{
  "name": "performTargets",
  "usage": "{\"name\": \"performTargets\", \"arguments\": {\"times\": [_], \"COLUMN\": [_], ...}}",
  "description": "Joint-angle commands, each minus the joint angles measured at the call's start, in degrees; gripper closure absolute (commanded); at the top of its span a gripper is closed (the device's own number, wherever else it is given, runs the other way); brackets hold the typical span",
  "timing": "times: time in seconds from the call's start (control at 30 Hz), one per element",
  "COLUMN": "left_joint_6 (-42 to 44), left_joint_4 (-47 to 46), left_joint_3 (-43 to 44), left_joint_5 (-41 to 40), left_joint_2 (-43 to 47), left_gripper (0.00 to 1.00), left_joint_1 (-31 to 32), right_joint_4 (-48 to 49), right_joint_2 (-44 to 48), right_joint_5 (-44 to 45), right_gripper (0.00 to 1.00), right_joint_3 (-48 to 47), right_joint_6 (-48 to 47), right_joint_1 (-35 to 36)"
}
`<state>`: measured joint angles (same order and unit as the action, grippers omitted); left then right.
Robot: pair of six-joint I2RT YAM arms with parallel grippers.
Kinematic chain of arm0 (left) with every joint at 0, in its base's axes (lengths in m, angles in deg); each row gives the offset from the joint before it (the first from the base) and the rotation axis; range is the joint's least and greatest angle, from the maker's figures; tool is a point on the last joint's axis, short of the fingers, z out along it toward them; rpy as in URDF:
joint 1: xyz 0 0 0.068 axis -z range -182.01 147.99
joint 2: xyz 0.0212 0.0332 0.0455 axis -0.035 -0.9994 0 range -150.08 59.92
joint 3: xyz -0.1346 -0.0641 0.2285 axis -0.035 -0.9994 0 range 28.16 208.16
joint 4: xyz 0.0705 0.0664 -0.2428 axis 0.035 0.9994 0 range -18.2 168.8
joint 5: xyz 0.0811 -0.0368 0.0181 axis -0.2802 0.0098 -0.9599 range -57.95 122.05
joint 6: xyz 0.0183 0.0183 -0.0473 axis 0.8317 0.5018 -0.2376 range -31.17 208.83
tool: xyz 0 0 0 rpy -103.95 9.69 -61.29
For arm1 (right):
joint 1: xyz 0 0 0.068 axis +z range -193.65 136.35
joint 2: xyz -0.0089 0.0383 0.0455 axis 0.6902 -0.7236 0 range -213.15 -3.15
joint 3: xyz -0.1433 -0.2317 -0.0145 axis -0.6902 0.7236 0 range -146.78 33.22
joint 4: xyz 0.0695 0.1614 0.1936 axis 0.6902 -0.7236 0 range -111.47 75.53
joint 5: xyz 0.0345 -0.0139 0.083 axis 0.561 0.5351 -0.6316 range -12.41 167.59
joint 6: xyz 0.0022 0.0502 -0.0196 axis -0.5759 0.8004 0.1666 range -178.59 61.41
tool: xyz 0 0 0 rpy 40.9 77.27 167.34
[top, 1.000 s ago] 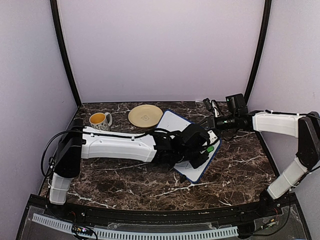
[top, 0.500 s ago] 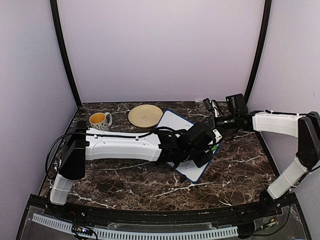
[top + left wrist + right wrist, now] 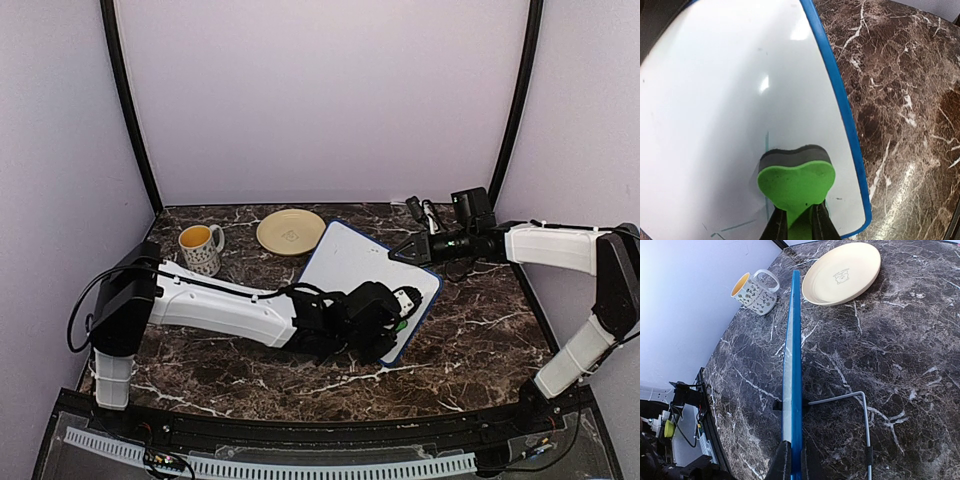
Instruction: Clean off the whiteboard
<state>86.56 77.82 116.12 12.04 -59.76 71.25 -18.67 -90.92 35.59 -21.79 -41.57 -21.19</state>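
Your whiteboard (image 3: 358,262) sits right of centre on the dark marble counter (image 3: 220,365), its far corner just beside the yellow plate (image 3: 290,231). A patterned mug (image 3: 201,247) stands to the left of the plate. Your left end effector (image 3: 798,221) is pressed together on the stem of a green heart-shaped eraser (image 3: 796,179). The eraser's dark felt face lies against the white surface, near the board's blue frame at its near right end. Thin faint lines show on the board beside and below the eraser. Your right end effector (image 3: 793,464) pinches the board's far right edge, one finger on each face, and from that wrist the board appears edge-on. A thin wire stand (image 3: 863,405) juts from the board's back, over the counter.
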Motion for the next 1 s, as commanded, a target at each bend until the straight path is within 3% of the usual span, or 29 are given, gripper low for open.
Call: {"name": "performTargets", "arguments": {"times": [0.0, 0.17, 0.63, 0.8, 0.97], "left_joint_6": [-1.8, -0.4, 6.3, 6.8, 5.3], "left_joint_4": [4.7, 2.5, -0.7, -1.2, -2.5], "left_joint_3": [-6.8, -6.8, 7.6, 6.8, -1.1], "left_joint_5": [-0.8, -1.4, -1.2, -0.9, -0.8], "left_joint_2": [-1.8, -1.8, -2.9, -2.9, -1.8], "left_gripper": [1.0, 1.0, 1.0, 1.0, 1.0], "left_joint_1": [-1.0, -1.0, -4.1, -4.6, -4.6], "right_joint_4": [-2.2, -2.0, -2.1, -2.0, -2.6], "right_joint_2": [-1.2, -1.4, -1.2, -1.1, -1.3], "right_joint_5": [1.4, 1.3, 1.2, 1.1, 1.0], "right_gripper": [1.0, 1.0, 1.0, 1.0, 1.0], "right_joint_3": [0.7, 0.7, 0.9, 0.8, 0.4], "right_joint_6": [-0.2, -0.2, -0.1, 0.0, -0.4], "right_joint_1": [1.7, 1.7, 1.7, 1.7, 1.7]}}
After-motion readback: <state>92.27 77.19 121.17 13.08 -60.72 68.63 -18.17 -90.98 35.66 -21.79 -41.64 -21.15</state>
